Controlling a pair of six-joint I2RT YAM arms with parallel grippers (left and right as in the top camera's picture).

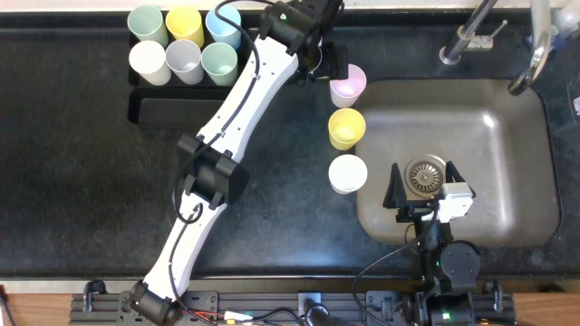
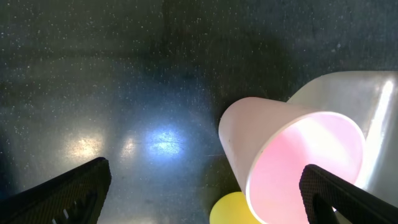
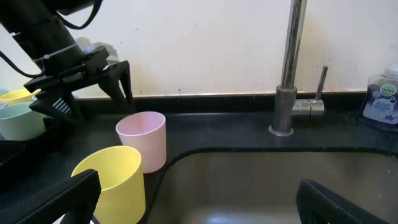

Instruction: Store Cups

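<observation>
Count: nine in all. Six tray cups (image 1: pixel 184 59) stand in the black tray (image 1: pixel 172 107), two rows of three. Three line the counter (image 1: pixel 72 163) by the sink (image 1: pixel 489 136): pink cup (image 1: pixel 347 83), yellow cup (image 1: pixel 346 127), white cup (image 1: pixel 347 172).

Left gripper (image 1: pixel 326 62) is at the pink cup, fingers apart, holding nothing; contact cannot be told. Right gripper (image 1: pixel 421 186) is over the basin, fingers apart.

The left arm (image 1: pixel 240 100) covers part of the blue cup (image 1: pixel 222 20). The left wrist view cuts off the yellow cup.

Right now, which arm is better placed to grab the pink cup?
Left. The left gripper hangs open right by the pink cup beside the sink; the right gripper is farther off, over the sink.
</observation>
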